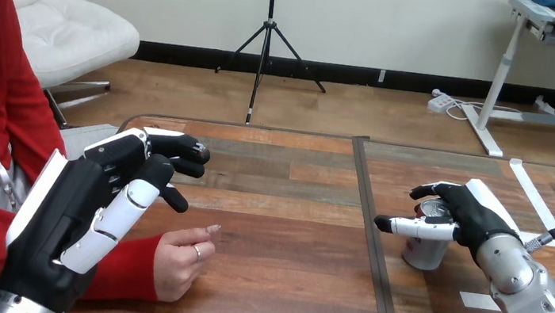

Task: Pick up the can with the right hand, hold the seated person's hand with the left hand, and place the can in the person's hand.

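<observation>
- Closest to me, my left hand [59, 217] is raised at the view's left. Its fingers [179, 148] are loosely bent and spread, gripping nothing. The bottom edge cuts off its wrist.
- Just beyond and below it, the person's hand [180, 260] rests on the wooden table [282, 285] with its fingers curled loosely inward. I see a gap between it and my left hand, so the two are apart. My hand covers part of the red sleeve [125, 265] behind the wrist.
- At lower right my silver right forearm [536, 304] comes in, cut off by the corner.
- Further out, the can [423, 254] stands upright on the table's right half, well apart from the person's hand. It is short, with a pale silvery-white body and a metal top whose rim I can just see.
- My right hand [471, 212] is round the can's upper part, the thumb [409, 227] lying across its front and the fingers hooked over the top from behind. Thumb and palm hide much of the can's upper band and far side, but I can make out a red marking just under the rim.
- Count: one can, one person's hand, two robot hands.
- A dark seam [364, 239] runs across the tabletop between the two halves, and white tape strips [543, 209] lie beyond the can at right.
</observation>
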### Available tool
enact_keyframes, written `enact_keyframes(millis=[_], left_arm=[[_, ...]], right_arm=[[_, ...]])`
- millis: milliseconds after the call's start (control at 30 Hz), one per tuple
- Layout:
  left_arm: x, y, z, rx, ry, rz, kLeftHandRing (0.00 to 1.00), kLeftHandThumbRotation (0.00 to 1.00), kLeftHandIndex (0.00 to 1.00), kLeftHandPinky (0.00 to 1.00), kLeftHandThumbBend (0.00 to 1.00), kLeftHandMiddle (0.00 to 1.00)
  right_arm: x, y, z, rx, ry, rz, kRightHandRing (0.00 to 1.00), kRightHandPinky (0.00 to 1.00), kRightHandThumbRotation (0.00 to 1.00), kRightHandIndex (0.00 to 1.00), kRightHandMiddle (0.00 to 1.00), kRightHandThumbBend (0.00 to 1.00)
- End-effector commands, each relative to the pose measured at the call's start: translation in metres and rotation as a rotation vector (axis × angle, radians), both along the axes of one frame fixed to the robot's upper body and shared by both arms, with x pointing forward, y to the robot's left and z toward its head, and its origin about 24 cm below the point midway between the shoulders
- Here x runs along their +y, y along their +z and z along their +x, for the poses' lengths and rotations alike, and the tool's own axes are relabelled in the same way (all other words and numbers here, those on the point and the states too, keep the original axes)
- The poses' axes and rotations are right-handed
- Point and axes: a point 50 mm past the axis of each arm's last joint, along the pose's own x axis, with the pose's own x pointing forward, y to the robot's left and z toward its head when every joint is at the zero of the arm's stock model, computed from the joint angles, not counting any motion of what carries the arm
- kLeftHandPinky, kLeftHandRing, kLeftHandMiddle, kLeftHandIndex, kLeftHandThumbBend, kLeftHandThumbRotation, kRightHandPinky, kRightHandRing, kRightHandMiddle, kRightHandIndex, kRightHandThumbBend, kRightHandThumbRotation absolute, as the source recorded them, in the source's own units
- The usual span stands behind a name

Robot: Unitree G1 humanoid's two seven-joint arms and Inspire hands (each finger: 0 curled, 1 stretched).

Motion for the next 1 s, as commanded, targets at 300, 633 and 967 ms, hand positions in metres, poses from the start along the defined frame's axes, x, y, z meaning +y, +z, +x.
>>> enact_keyframes(millis=[300, 633, 967], left_arm=[[0.0, 0.009, 0.005, -0.048, -0.013, 0.009, 0.67, 0.79, 0.62, 0.49, 0.6, 0.68], [-0.001, 0.008, 0.004, -0.037, -0.017, 0.008, 0.69, 0.79, 0.63, 0.5, 0.59, 0.69], [-0.002, 0.007, 0.005, -0.046, -0.02, 0.016, 0.7, 0.79, 0.63, 0.51, 0.58, 0.7]], right_arm=[[0.0, 0.028, 0.016, -0.072, 0.04, -0.005, 0.77, 0.69, 0.4, 0.8, 0.8, 1.0], [-0.005, 0.031, 0.016, -0.086, 0.041, -0.011, 0.78, 0.7, 0.41, 0.82, 0.81, 1.0], [-0.01, 0.035, 0.016, -0.105, 0.04, -0.031, 0.77, 0.7, 0.42, 0.81, 0.8, 1.0]])
